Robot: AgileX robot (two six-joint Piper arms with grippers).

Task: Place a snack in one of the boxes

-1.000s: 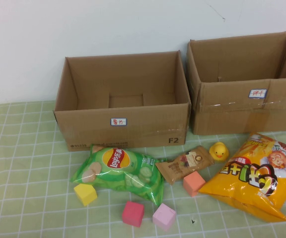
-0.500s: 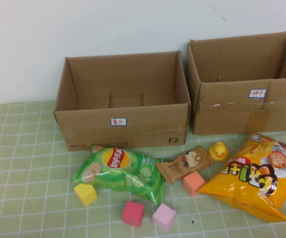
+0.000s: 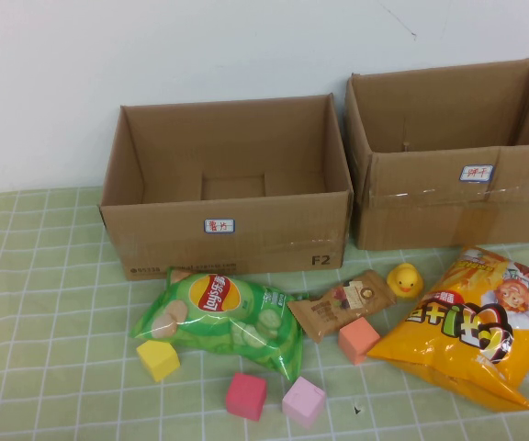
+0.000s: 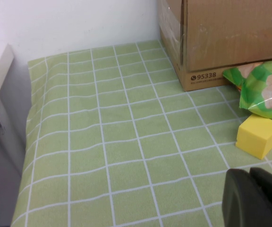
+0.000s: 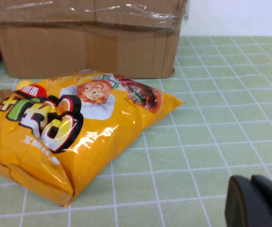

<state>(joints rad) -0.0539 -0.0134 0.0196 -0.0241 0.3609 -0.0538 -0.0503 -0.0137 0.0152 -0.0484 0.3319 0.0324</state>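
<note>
Two open brown cardboard boxes stand at the back: the left box (image 3: 274, 230) and the right box (image 3: 421, 207), each with a small white label. In front lie a green chips bag (image 3: 223, 312), a brown snack packet (image 3: 341, 303) and an orange chips bag (image 3: 476, 326). Neither arm shows in the high view. My left gripper (image 4: 249, 173) is shut and empty over the cloth, near the yellow cube (image 4: 258, 135) and the green bag (image 4: 263, 85). My right gripper (image 5: 250, 180) is shut and empty, to the side of the orange bag (image 5: 65, 132).
Foam cubes lie among the snacks: yellow (image 3: 158, 360), red (image 3: 246, 395), pink (image 3: 303, 401) and salmon (image 3: 359, 339). A yellow rubber duck (image 3: 405, 279) sits before the right box. The green checked cloth (image 4: 103, 142) ends at the table's left edge.
</note>
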